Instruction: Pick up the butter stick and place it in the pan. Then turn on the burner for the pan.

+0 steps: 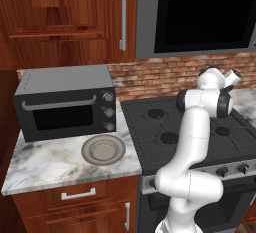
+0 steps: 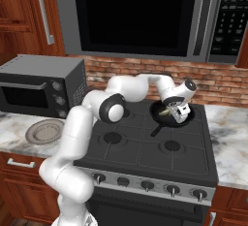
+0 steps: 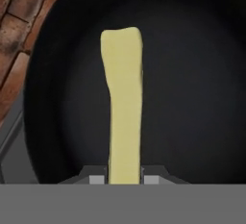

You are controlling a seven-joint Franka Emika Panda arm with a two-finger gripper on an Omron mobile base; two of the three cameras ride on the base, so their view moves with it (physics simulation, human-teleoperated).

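Brick backsplash (image 2: 145, 70) and dark cabinets (image 1: 60, 17) frame a black stove (image 2: 145, 145) set into a marble counter (image 1: 45, 162), with a toaster oven (image 1: 65, 104) at the far left and a grey-beige plate (image 1: 103, 150) just in front of it. At the stove's far right burner sits the pan (image 2: 167, 113) (handle pointing toward the near side). Above it, the gripper (image 2: 179, 114) is clamped on the butter stick (image 3: 124, 103), which hangs over the pan's black floor.
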